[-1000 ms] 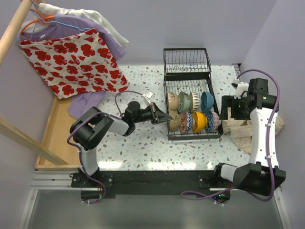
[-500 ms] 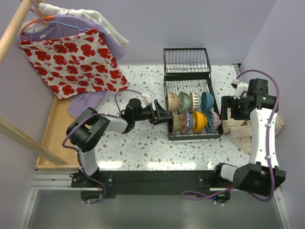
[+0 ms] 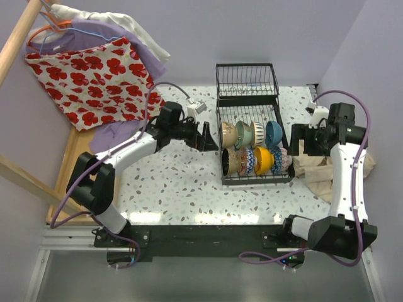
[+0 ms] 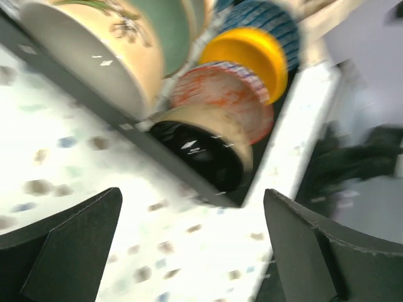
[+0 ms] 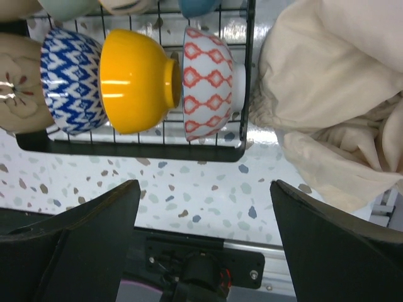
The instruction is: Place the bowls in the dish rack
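At the centre-right of the tabletop (image 3: 182, 189) stands the dish rack (image 3: 221, 165), with the bowls on edge among its tines in two rows. The near row runs from a cream bowl with a dark inside (image 4: 208, 148) at the left end, past a blue-white patterned bowl (image 5: 72, 78) and an orange-yellow bowl (image 5: 135, 82), to a red-patterned bowl (image 5: 208, 82) at the right end. A blue bowl (image 3: 273, 133) closes the far row. The left gripper (image 3: 211, 137) hovers just beside the rack's left side, fingers spread wide and holding nothing, with the cream bowl close in front of them. The right gripper (image 5: 204, 189) hangs over the rack's near right corner, beside a heap of beige cloth (image 5: 327, 94), likewise spread wide and empty. No loose bowl shows on the tabletop in the overhead view, so the loading looks finished or nearly so, and the step in hand seems to be the let-go at the left end. The next move calls for drawing the left gripper away to the left without catching the rack's wire or nudging the cream bowl, then checking that every bowl sits firmly between tines.
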`<state>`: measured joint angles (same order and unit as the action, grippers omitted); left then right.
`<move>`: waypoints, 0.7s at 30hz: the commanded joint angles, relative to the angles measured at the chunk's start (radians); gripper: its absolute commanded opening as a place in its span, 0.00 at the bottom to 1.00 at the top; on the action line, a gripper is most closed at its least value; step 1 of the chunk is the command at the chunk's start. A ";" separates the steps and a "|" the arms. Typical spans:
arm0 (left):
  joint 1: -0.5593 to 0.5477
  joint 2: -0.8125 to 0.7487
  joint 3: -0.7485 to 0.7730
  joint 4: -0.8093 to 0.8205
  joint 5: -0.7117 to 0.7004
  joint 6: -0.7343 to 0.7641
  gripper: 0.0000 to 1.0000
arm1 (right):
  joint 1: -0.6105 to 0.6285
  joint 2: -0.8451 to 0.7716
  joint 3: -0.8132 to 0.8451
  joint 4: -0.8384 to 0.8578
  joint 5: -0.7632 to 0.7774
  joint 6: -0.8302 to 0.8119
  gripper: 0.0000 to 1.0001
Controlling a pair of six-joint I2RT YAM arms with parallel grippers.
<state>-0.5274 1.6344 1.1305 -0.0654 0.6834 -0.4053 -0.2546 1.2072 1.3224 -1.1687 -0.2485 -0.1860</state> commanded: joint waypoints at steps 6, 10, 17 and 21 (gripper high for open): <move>-0.059 0.002 0.348 -0.341 -0.394 0.752 1.00 | 0.000 -0.095 -0.037 0.181 0.116 0.260 0.99; -0.091 0.015 0.497 -0.392 -0.390 0.883 1.00 | 0.000 -0.117 -0.035 0.190 0.163 0.234 0.99; -0.138 -0.001 0.612 -0.462 -0.397 0.982 1.00 | 0.011 -0.149 -0.078 0.228 0.221 0.226 0.99; -0.140 -0.024 0.615 -0.413 -0.380 0.931 1.00 | 0.012 -0.161 -0.109 0.280 0.201 0.299 0.99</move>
<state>-0.6743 1.6508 1.7031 -0.4885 0.2886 0.5098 -0.2478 1.0702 1.2350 -0.9722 -0.0608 0.0387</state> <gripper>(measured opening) 0.996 0.987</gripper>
